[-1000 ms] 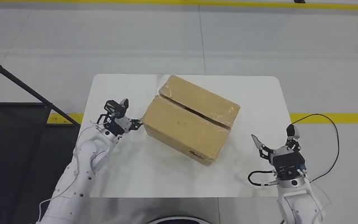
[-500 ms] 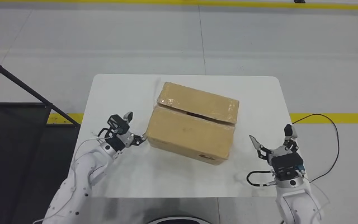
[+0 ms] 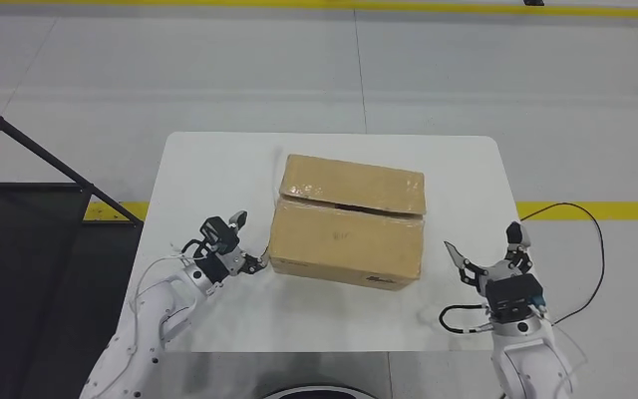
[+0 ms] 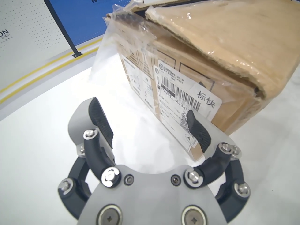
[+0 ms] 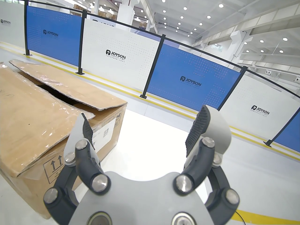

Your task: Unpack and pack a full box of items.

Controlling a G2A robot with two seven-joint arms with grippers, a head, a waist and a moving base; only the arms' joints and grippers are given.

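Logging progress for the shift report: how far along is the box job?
Done: little; the brown cardboard box sits on the white table, its top flaps down with a dark gap between them, unpacking not begun. In hand: the left claw is open at the box's labelled end; the right claw is open, apart from it. Left: lifting the flaps, unpacking, repacking.

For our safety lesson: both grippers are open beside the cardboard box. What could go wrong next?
Loose clear tape hangs off the box end facing the left gripper; a finger might snag it. That gripper sits low at the box's corner; pushing could slide the box rather than open its flaps.
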